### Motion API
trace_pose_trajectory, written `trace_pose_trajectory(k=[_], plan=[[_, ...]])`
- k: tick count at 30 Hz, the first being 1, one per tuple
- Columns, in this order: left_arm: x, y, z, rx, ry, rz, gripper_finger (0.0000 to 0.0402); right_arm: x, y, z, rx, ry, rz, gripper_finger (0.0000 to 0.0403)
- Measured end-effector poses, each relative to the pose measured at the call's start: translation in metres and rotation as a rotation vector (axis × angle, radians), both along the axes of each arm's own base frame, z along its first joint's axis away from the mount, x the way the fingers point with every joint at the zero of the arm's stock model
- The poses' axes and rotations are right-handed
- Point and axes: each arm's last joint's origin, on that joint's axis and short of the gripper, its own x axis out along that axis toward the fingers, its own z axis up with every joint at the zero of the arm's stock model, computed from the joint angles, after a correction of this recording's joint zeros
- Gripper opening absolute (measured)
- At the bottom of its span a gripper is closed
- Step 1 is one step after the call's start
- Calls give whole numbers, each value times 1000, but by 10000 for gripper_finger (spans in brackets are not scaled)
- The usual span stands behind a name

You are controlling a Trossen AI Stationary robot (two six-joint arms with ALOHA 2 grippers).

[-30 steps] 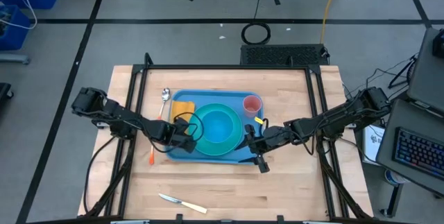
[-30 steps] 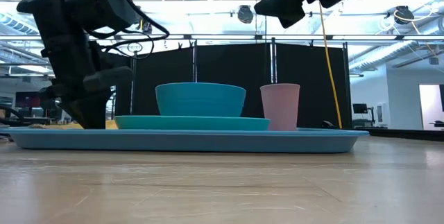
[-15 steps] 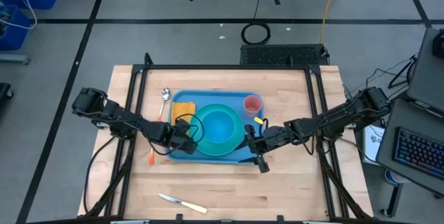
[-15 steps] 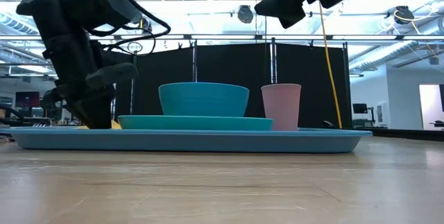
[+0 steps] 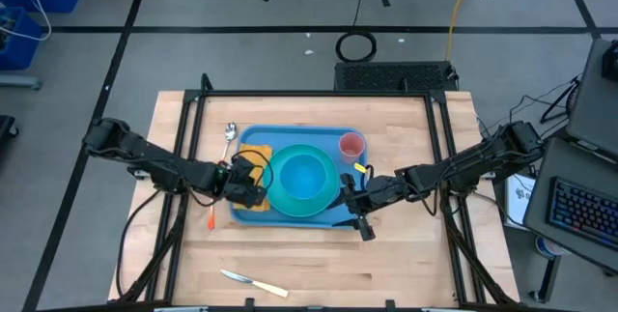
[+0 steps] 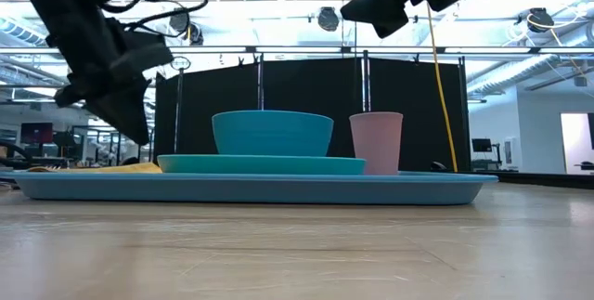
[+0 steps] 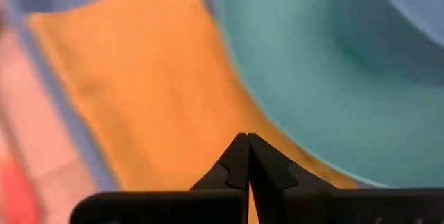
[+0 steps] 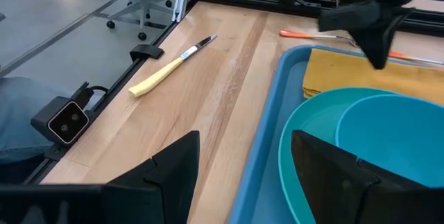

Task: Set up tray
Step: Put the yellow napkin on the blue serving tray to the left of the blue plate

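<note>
One broad, rigid tray (image 5: 249, 212) at the high view's centre looks light but slick and loaded, best gripped at its raised rim; the left gripper (image 7: 247, 156) hovers pressed shut, the right gripper (image 8: 239, 165) partly open.

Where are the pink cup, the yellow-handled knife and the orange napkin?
pink cup (image 6: 376, 142), low view, middle of its side wall.
yellow-handled knife (image 8: 160, 77), right wrist view, on the handle.
orange napkin (image 7: 139, 78), left wrist view, middle of the cloth.

Smooth blue plastic tray (image 5: 290, 214), pale wood table (image 5: 386, 264), matt orange cloth (image 5: 253, 155)
</note>
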Motion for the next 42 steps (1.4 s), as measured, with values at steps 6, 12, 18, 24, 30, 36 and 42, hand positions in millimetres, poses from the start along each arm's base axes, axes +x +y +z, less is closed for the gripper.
trace_pose_trajectory(k=[6, 12, 18, 24, 30, 36, 42], plan=[[4, 25, -1, 32, 51, 17, 2, 0, 0, 1, 3, -7, 0, 216], [8, 53, -4, -5, 100, 29, 1, 0, 0, 1, 3, -7, 0, 216], [19, 74, -15, -59, 109, -9, 1, 0, 0, 0, 2, -5, 0, 216], [27, 88, -30, -111, 128, -18, 1, 0, 0, 0, 1, 2, 1, 216], [32, 94, -39, -124, 140, -21, 1, 0, 0, 0, 0, 5, 2, 216], [36, 99, -39, -117, 82, -17, 1, 0, 0, -1, -2, 6, 1, 216], [36, 101, -39, -128, 78, -1, 1, 0, 0, -1, -1, 8, 0, 216]])
